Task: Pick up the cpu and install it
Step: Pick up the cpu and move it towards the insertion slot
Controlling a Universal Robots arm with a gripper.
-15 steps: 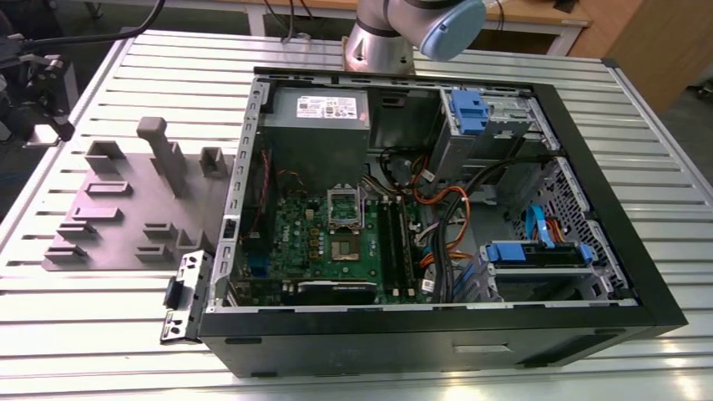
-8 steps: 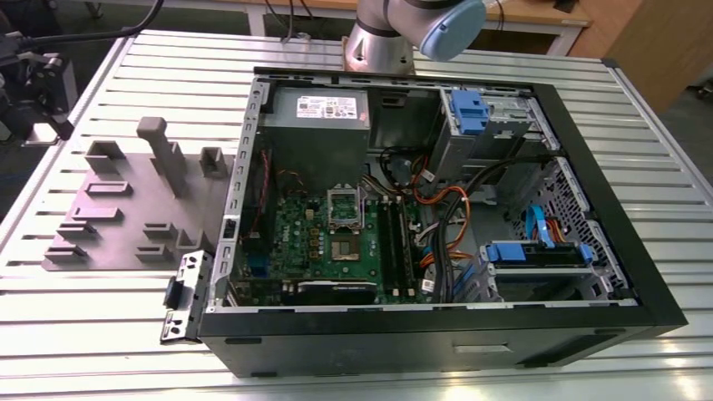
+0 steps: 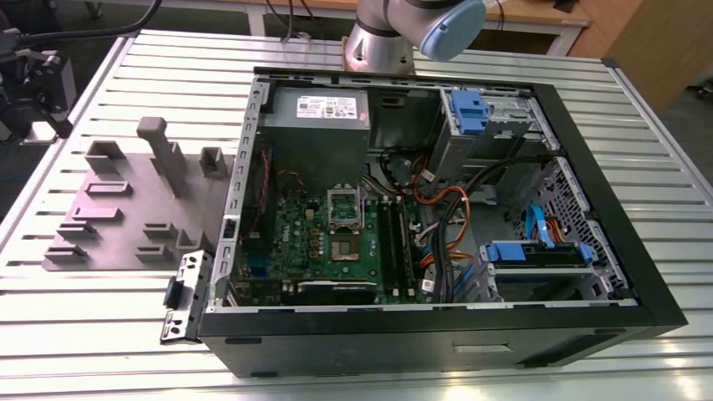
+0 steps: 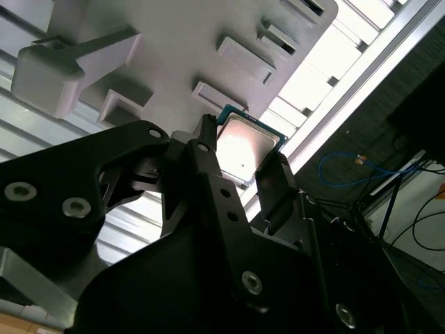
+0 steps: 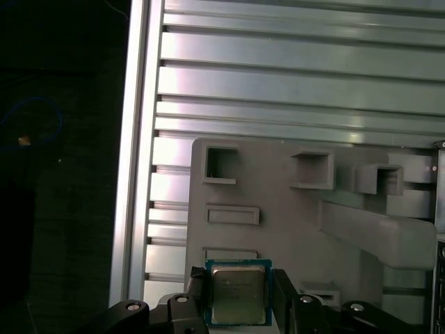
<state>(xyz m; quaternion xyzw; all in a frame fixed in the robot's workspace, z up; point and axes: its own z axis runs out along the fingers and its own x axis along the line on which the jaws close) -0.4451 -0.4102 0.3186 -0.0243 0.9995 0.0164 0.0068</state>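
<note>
The cpu (image 5: 238, 293) is a small square chip with a silvery top and a blue-green rim. It sits between my two black fingers in both wrist views. My gripper (image 5: 240, 285) is shut on the cpu (image 4: 245, 147), one finger against each of two opposite edges. It hangs above the grey fixture plate (image 5: 278, 229), over the plate's edge near the table's rail. In the exterior view the open computer case (image 3: 446, 326) lies on the table with the green motherboard (image 3: 295, 230) and its silver socket frame (image 3: 344, 209) exposed.
The grey fixture plate (image 3: 123, 209) with raised blocks and slots lies at the exterior view's left of the case. A tall post (image 3: 165, 154) stands on it. The arm's base (image 3: 379, 42) rises behind the case. Cables, drive bays and a power supply (image 3: 317, 109) crowd the case.
</note>
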